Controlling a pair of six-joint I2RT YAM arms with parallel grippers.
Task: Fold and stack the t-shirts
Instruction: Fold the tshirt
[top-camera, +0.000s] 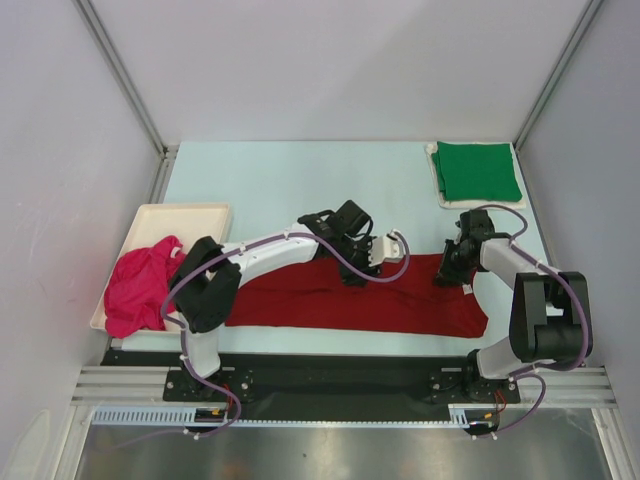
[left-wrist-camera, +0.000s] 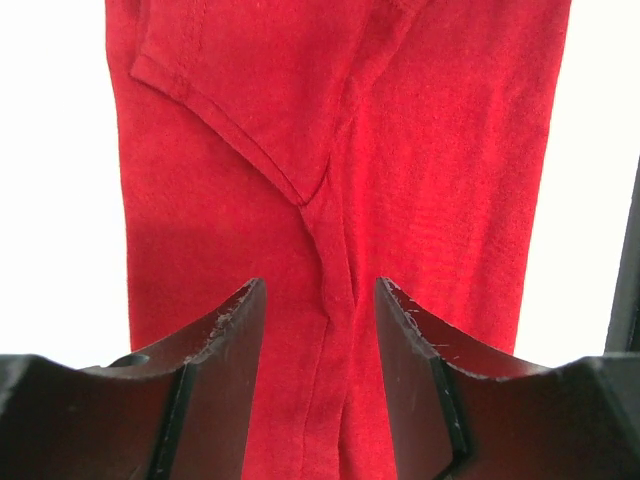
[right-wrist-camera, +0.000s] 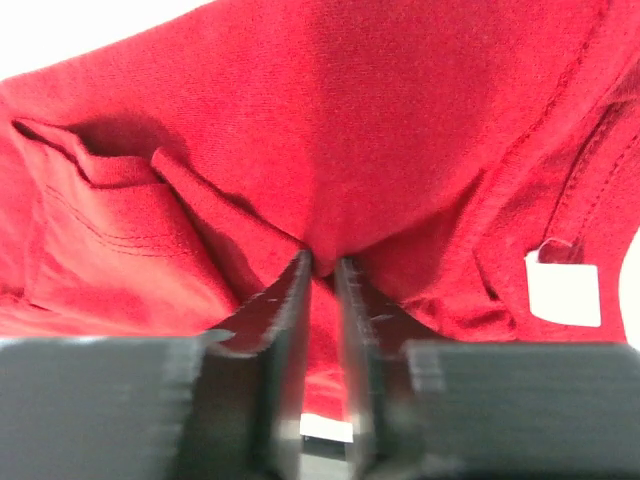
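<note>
Left arm (top-camera: 265, 250) and right arm (top-camera: 503, 260) have white links, black joints, lilac cables.

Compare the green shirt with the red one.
The green shirt is folded into a compact square at the far right; the red shirt lies stretched out along the near edge. The green shirt is untouched; the red shirt is pinched by the right gripper. Both are plain, single-coloured.
</note>
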